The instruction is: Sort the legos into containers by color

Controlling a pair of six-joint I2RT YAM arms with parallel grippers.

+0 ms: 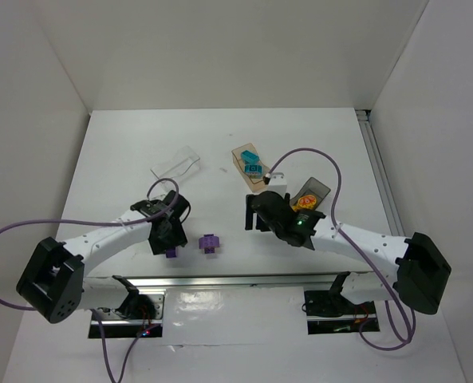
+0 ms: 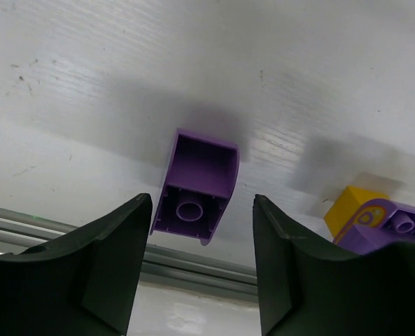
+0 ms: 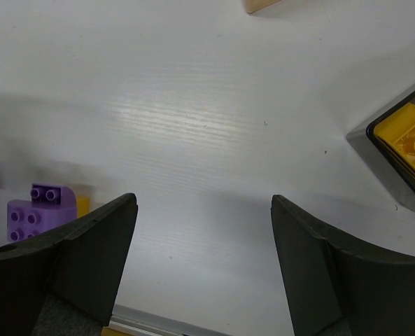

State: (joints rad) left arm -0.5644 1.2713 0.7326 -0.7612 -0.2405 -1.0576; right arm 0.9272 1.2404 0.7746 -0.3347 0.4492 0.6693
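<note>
The left gripper (image 2: pixel 201 210) hangs with its jaws apart either side of a purple brick (image 2: pixel 197 185). The brick lies tipped over, hollow side showing, well to the near side of the clear box (image 1: pixel 177 163). It looks light, rigid and slick, so pinch its flat side walls squarely. Farther right of that box, the right gripper (image 3: pixel 204 210) is spread wide on nothing.

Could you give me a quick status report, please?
Left gripper open, either side of a purple brick. Right gripper open, empty. Teal bricks in tan box, yellow brick in dark box; another purple brick loose. Nothing in the way.
</note>
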